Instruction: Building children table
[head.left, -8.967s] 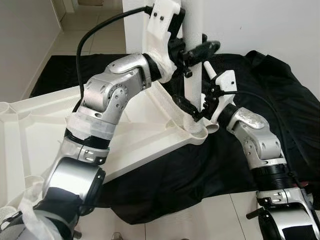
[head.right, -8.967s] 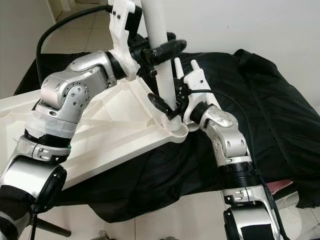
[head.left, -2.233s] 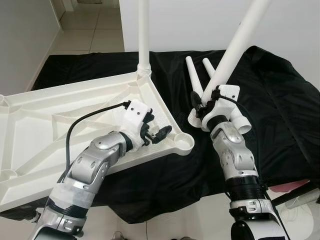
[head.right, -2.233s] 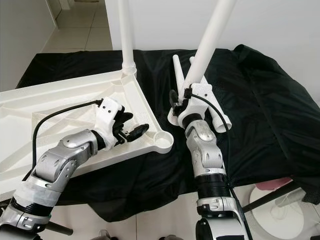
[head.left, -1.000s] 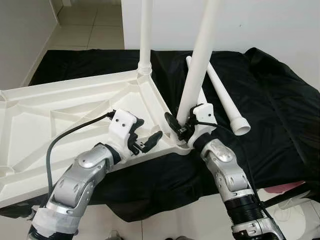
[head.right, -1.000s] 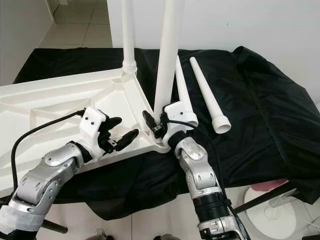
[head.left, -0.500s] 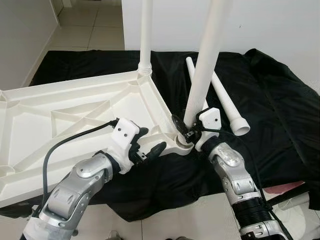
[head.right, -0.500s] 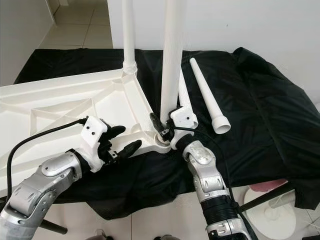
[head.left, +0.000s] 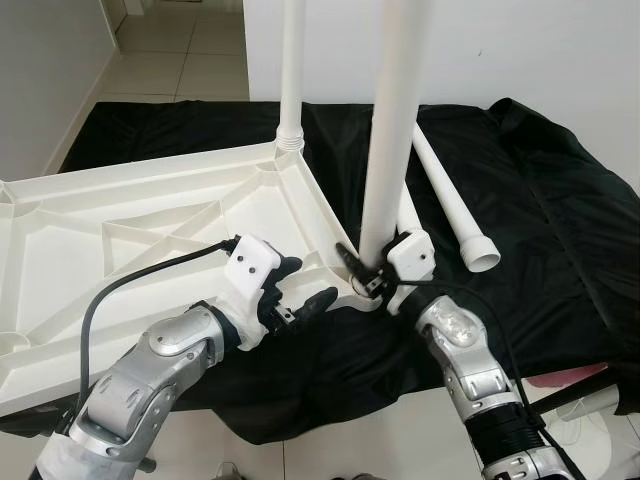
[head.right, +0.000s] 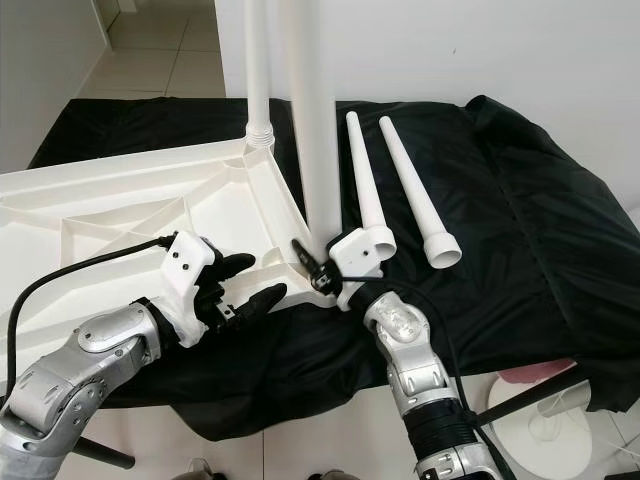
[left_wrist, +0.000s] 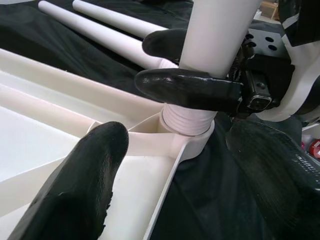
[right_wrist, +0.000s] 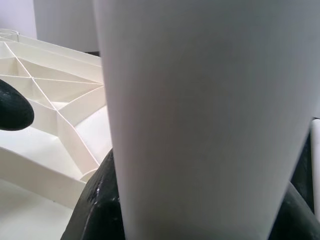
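The right gripper has its jaws clamped around the foot of an upright white table leg, whose threaded end sits in the corner socket of the overturned tabletop. The left gripper, jaws spread and holding nothing, hovers at the tabletop's near rim just beside that corner. Two spare legs lie on the black cloth (a second leg stands at the far corner), with bare cloth beyond them.

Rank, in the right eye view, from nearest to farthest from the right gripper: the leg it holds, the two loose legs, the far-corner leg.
1. Held leg, inside the right gripper.
2. Loose legs, on the black cloth to its right.
3. Far-corner leg, upright at the tabletop's far corner.
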